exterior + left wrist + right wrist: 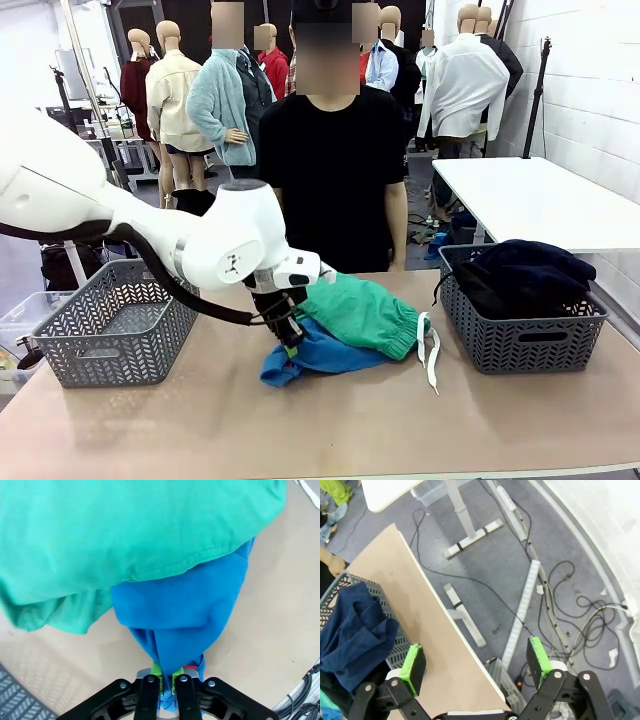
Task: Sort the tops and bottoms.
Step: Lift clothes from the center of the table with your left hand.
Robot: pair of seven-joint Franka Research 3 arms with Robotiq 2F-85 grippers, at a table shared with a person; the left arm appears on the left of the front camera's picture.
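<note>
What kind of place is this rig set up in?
Probably a robotics lab or data-collection room: a white robot arm works at a tan tabletop between two grey plastic lattice baskets, and black cables trail over the grey floor.

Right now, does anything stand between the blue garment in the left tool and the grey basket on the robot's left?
The left tool is shut on the blue garment; the green shorts lie over its far part and may drag along. Toward the left basket, only bare table shows.
</note>
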